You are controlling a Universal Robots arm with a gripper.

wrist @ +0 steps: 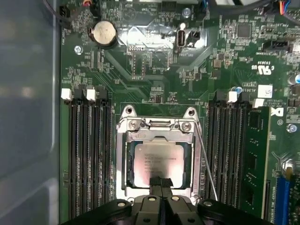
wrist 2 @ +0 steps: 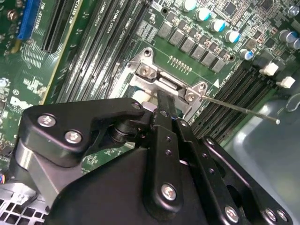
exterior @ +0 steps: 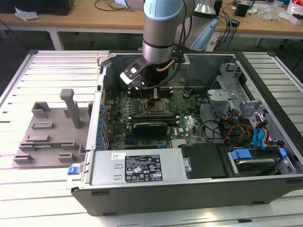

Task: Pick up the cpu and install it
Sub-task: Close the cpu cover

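First wrist view: the cpu (wrist: 157, 157) lies flat inside the socket frame (wrist: 123, 154) on the motherboard (wrist: 140, 70), metal top up, with the thin latch lever (wrist: 206, 164) angling away beside it. The gripper (wrist: 161, 182) stands over the chip's near edge. Its fingers (wrist: 157, 183) are pressed together, tips touching or just above that edge; I can't tell which. I judge this to be the seating step. Whatever follows calls for the chip sitting square and level in the frame. Memory slots (wrist: 89, 154) flank the socket.
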